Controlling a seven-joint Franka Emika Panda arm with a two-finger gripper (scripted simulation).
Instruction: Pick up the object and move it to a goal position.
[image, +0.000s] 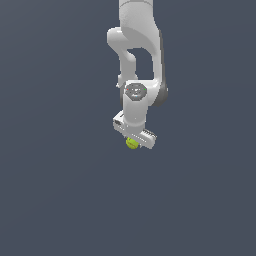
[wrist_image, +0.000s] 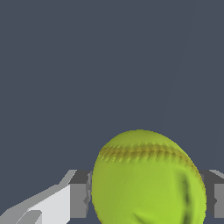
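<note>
Clamped on the ball (image: 132, 143) — the gripper (image: 133, 140) hangs under the white arm (image: 137, 55), roughly at centre of the exterior view, with the ball peeking out at about 6 o'clock beneath the palm. In the wrist view, grey fingers (wrist_image: 78, 199) press against either flank of the ball (wrist_image: 146, 179), one at its 9 o'clock side, the other just visible at 3 o'clock. Touching on both sides, so judged a real grasp, not a hover.

Risks from here, as a judgement:
- Slipping out. Round, smooth skin, and contact only at two small patches — a sharp acceleration or a jolt on stopping could roll it free.
- Off-centre hold. Cannot tell from these views how deep the ball sits between the fingers; held near the tips, it could squirt outward under squeeze.
- No goal marker visible in either view, so overshoot or a wrong release spot cannot be ruled out.
- Nothing else in view to collide with; plain dark ground (image: 55, 190) all round.

Orientation: near enough a sphere, so no true long axis and no meaningful heading. Looks slightly egg-shaped in the wrist view, probably lens distortion from closeness. Only marks of pose: one stitched seam running 9 to 3 o'clock across the upper face, a dark mark running down near 4 o'clock.
</note>
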